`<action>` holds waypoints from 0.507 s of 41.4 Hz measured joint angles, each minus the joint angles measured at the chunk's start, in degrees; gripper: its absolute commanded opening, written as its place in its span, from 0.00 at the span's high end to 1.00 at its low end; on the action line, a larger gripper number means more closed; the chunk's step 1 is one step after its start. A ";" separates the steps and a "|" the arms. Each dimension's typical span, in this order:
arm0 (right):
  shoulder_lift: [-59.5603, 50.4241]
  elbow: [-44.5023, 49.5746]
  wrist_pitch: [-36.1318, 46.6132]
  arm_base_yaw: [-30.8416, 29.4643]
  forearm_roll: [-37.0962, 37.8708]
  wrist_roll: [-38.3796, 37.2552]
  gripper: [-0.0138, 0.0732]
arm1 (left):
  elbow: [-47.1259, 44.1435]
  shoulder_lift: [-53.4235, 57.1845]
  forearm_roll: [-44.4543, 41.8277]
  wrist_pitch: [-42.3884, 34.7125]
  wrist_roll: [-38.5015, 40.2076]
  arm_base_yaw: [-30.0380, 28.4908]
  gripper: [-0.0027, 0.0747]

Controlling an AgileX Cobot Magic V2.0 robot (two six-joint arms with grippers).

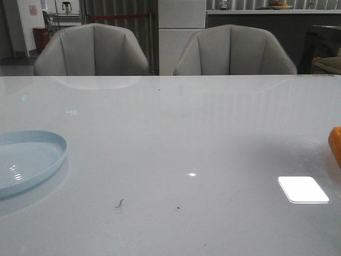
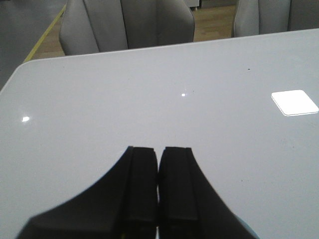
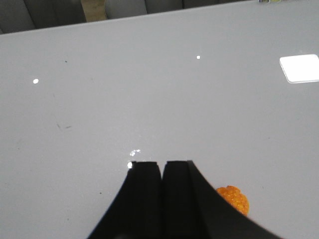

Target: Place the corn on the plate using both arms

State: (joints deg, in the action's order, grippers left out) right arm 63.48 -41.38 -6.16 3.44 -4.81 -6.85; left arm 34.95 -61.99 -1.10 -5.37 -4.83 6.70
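The pale-blue plate (image 1: pixel 29 160) lies on the white table at the front view's left edge, partly cut off. The orange corn (image 1: pixel 335 146) shows only as a sliver at the front view's right edge. Its bumpy end (image 3: pixel 234 198) peeks out beside my right gripper (image 3: pixel 160 164), which is shut and empty above the table. My left gripper (image 2: pixel 159 149) is also shut and empty above bare table. A thin pale-blue strip, perhaps the plate, shows under it in the left wrist view (image 2: pixel 249 233). Neither arm appears in the front view.
Two grey chairs (image 1: pixel 91 50) (image 1: pixel 234 50) stand behind the table's far edge. A bright window reflection (image 1: pixel 302 189) lies on the table's right front. Small dark specks (image 1: pixel 119 202) mark the surface near the front.
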 measured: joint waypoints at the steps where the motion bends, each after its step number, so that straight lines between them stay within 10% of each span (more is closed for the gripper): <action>1: 0.40 0.00 0.00 0.00 0.00 0.00 0.75 | 0.00 -0.10 0.00 -0.84 0.00 0.00 0.60; 7: 1.31 0.00 0.21 0.00 0.00 0.61 0.52 | 0.12 -0.32 0.00 -3.46 0.00 0.00 0.38; 13: 1.31 -0.12 0.45 0.00 0.00 3.14 0.21 | 0.12 -0.32 0.00 -4.08 0.00 0.00 0.38; 21: 1.34 -0.19 0.78 0.00 0.00 3.89 0.16 | 0.12 -0.45 0.00 -5.74 0.00 0.00 0.38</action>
State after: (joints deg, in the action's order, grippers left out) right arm 64.82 -41.57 -5.38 3.44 -4.81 -2.96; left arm 35.07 -62.44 -1.10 -11.11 -4.83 6.70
